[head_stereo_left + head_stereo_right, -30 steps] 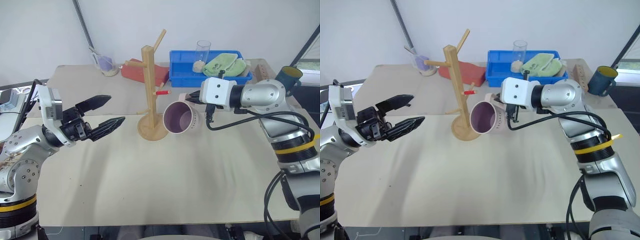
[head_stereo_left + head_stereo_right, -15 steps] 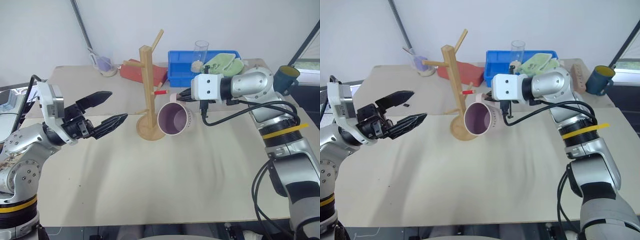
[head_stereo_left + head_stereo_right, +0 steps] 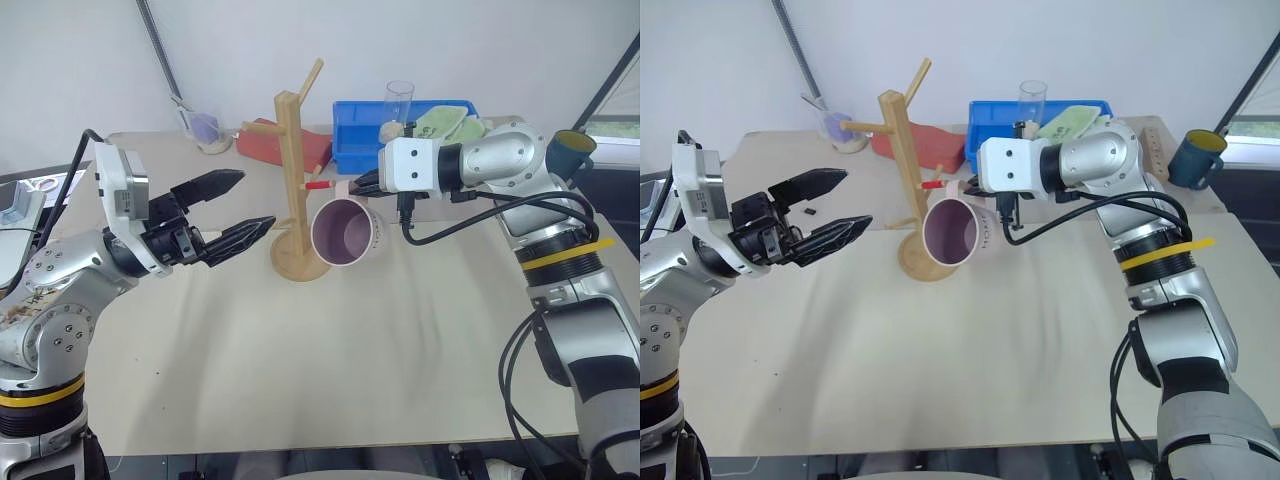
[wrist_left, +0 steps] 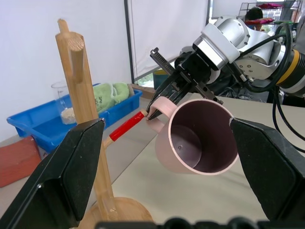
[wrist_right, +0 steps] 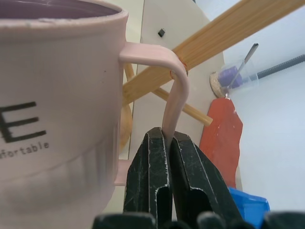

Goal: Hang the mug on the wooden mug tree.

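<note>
The right gripper point(image 4: 159, 102) is pinching the loop handle point(image 5: 172, 90) of the pale pink mug point(image 3: 346, 231), its two black fingers point(image 5: 153, 183) closed flat on either side of the thin ceramic band. The mug is hanging in the air just beside the wooden mug tree point(image 3: 293, 190), tipped so its purple-mauve mouth is facing toward the robot, with the handle turned to the red-tipped peg point(image 4: 125, 129). In the left wrist view the red tip is sitting right at the handle loop, touching it or nearly so; whether it has entered the opening I cannot tell.

To do this step well, I judge the loop needs to be lined up square with the peg's slant before it is pushed on, so the tip is passing through the open part of the handle and not butting the ceramic. The grip is sitting low on the handle, which leaves the top of the loop free for the peg. Sliding the handle well down the peg toward the post before letting go should be keeping the mug from slipping off the short peg. Pressing sideways on the peg could be tipping the tree on its round base point(image 3: 300, 262), so the push ought to be gentle.

The left gripper point(image 3: 236, 208) is hovering with its fingers spread wide, empty, near the tree's other side and apart from it
</note>
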